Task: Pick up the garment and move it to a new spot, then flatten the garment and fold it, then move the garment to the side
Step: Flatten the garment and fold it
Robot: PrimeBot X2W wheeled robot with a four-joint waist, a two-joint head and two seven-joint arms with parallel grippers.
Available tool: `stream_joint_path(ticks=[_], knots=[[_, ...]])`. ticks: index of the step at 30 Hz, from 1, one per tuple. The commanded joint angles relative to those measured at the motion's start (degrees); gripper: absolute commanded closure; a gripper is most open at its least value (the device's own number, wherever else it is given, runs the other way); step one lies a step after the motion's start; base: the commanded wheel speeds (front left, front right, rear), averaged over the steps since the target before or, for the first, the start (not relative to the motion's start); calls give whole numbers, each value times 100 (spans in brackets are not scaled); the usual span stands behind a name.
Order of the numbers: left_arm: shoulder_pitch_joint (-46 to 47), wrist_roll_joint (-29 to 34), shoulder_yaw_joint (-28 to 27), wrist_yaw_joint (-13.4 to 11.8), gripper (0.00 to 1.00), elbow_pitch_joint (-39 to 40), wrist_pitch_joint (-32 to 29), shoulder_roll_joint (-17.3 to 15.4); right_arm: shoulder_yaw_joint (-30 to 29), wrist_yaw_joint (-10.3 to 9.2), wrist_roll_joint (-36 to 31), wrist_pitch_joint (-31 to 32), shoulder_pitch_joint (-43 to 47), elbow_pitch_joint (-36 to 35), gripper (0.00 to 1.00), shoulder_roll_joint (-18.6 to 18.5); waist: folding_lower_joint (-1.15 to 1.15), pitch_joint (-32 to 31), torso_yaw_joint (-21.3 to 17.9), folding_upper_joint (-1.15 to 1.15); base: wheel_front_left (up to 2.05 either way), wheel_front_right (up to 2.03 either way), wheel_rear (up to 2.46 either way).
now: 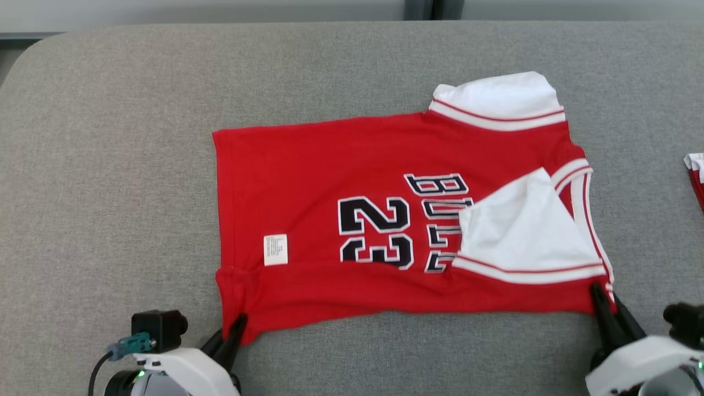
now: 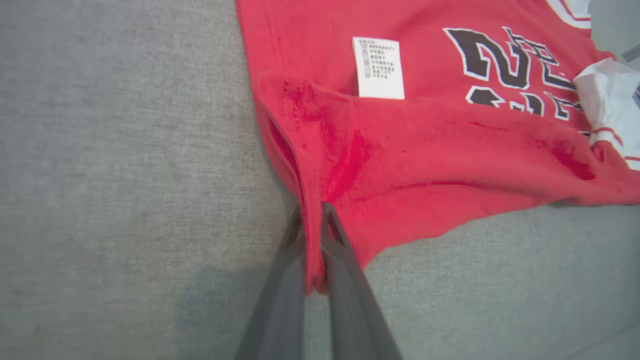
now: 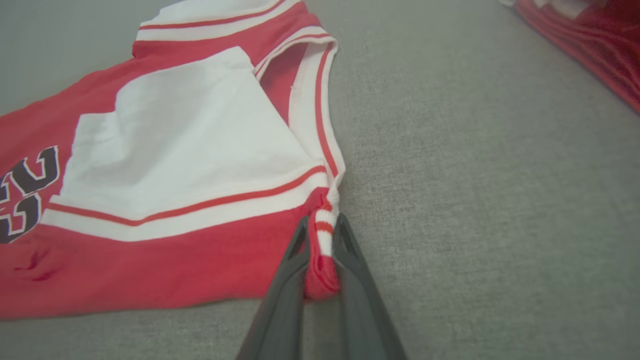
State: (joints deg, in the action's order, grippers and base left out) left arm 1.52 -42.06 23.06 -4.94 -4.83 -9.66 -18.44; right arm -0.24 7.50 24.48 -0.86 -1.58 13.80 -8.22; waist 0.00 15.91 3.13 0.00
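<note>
Two corners of the jersey (image 1: 330,159) are in my grip, one per pincer, both right at my fingertips. My left pincer (image 2: 312,212) is clamped tight on the near hem corner, with red cloth squeezed between the fingers. My right pincer (image 3: 320,222) is closed on the near shoulder corner, where the striped trim (image 3: 325,240) bunches up between the fingers.

What matters is the line between those two grips. The jersey's near long edge runs straight from one pincer across to the other, and the rest of the cloth lies beyond my fingertips on the grey surface (image 1: 110,165). Its long axis runs crosswise to my reach, hem end at my left pincer and neck end at my right. Each arm has its own end, so neither needs to cross over.

Just beyond my left pincer and a little to its right lies a white care label (image 2: 378,67). Just beyond my right pincer and to its left, a white sleeve (image 3: 190,140) is folded over the chest. The other sleeve (image 1: 498,99) sticks out at the far edge, well beyond my right pincer. A second red garment (image 1: 696,181) lies well off to that pincer's right.

I judge the next move needs both corners drawn level toward me together, then let go, or the edge will skew
</note>
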Motion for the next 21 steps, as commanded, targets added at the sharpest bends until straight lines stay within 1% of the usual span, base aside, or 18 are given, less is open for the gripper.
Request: stream_joint_path(ticks=[1,8,11,12,13,14,15,17,21], knots=[[-122,-37,-48,-56,100,99,-46,-108,-80,-1,60,80,245,-172,100,35,0,-49,4,0,0,0,0],[-670,-168,-180,-301,100,584,-273,-378,-274,-1,112,495,1222,-965,100,361,0,-187,-60,0,0,0,0],[-778,-208,-201,-359,100,677,-330,-406,-298,-1,111,565,1379,-1069,100,416,0,-211,-90,0,0,0,0],[-820,-190,-200,-406,100,753,-379,-449,-306,-1,16,629,1436,-1114,100,446,0,-228,-111,0,0,0,0],[-830,-203,-190,-412,100,781,-411,-456,-295,-1,47,660,1439,-1137,61,464,0,-235,-120,0,0,0,0],[-833,-199,-169,-422,59,790,-444,-475,-305,-1,29,657,1427,-1164,23,474,0,-240,-126,0,0,0,0],[-815,-177,-167,-432,0,811,-441,-474,-314,-1,-7,651,1406,-1187,0,481,0,-244,-129,0,0,0,0],[-793,-168,-175,-438,0,824,-417,-462,-321,0,3,645,1386,-1214,0,493,0,-252,-133,0,0,0,0],[-684,-61,-269,-545,0,878,-255,-458,-480,0,-60,462,1267,-1382,0,509,0,-288,-136,0,0,0,0]])
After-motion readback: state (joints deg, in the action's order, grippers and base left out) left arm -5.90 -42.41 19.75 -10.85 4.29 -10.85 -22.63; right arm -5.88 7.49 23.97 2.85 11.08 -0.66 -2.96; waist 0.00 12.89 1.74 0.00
